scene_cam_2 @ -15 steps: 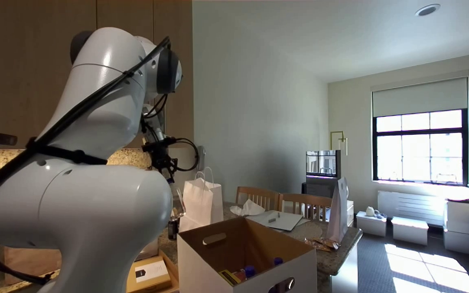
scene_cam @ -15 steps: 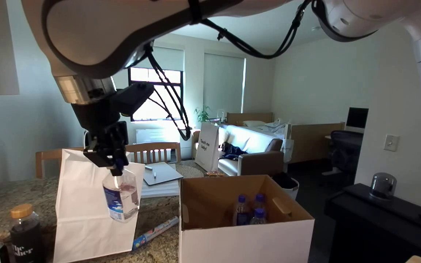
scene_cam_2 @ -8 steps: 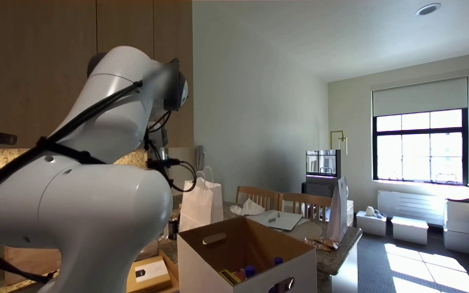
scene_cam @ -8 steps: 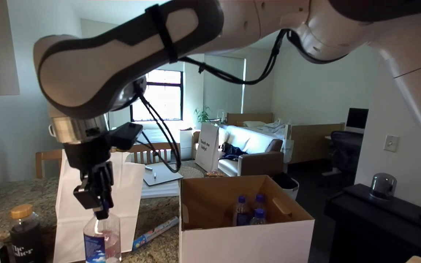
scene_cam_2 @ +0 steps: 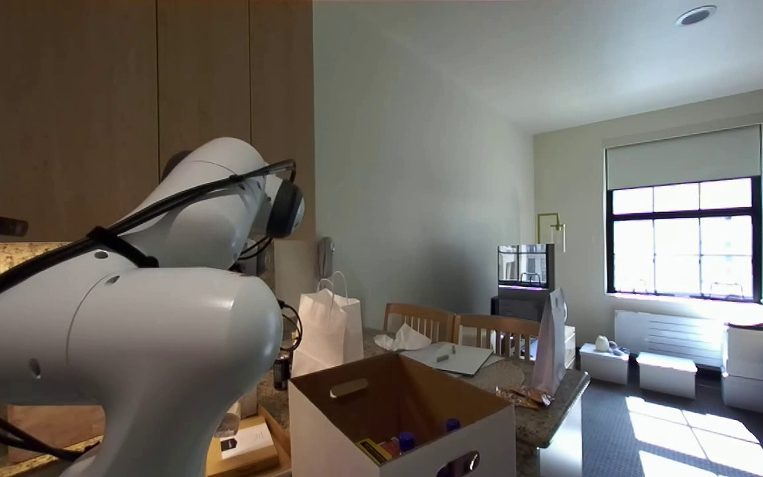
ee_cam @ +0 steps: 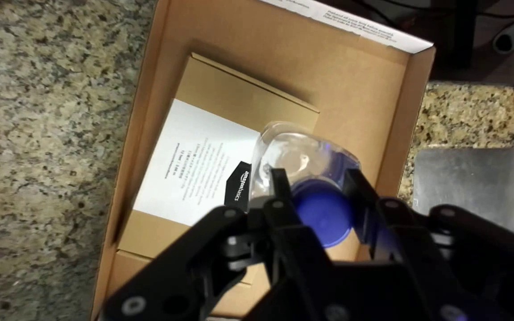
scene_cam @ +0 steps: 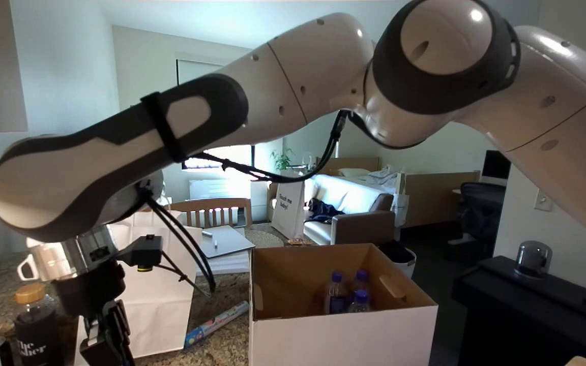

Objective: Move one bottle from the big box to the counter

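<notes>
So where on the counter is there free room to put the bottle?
In the wrist view, the counter is bare left of the cardboard tray; a smaller patch borders the tray's right wall and the metal sheet. Crowded: under the claw, the tray holds a flat box.

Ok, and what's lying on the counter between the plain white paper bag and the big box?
A slim blue-and-white tube lies aslant on the mottled counter there, in an exterior view.
</notes>
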`<move>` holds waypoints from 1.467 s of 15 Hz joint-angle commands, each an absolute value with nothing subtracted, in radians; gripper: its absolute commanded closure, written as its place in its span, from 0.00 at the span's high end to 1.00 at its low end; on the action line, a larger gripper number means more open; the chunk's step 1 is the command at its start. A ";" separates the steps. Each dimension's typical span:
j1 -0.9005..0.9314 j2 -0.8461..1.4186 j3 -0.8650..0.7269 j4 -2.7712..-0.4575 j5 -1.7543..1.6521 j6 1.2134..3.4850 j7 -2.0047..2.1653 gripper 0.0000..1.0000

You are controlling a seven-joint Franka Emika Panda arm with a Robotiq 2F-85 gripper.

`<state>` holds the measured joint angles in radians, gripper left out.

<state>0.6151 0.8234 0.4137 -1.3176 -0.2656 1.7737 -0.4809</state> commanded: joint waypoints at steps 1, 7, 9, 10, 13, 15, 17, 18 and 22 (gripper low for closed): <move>0.677 0.924 0.377 -1.113 -0.273 1.640 -0.531 0.15; 0.747 1.035 0.364 -0.861 -0.322 1.542 -0.528 0.15; 0.783 1.047 0.317 -0.835 -0.285 1.560 -0.509 0.15; 0.794 1.064 0.303 -0.810 -0.281 1.569 -0.499 0.14; 0.834 1.119 0.239 -0.732 -0.290 1.599 -0.431 0.14; 0.844 1.158 0.211 -0.681 -0.277 1.596 -0.407 0.14; 0.848 1.195 0.197 -0.635 -0.261 1.585 -0.406 0.14; 0.846 1.212 0.194 -0.613 -0.248 1.577 -0.408 0.14; 0.852 1.275 0.180 -0.524 -0.214 1.570 -0.407 0.14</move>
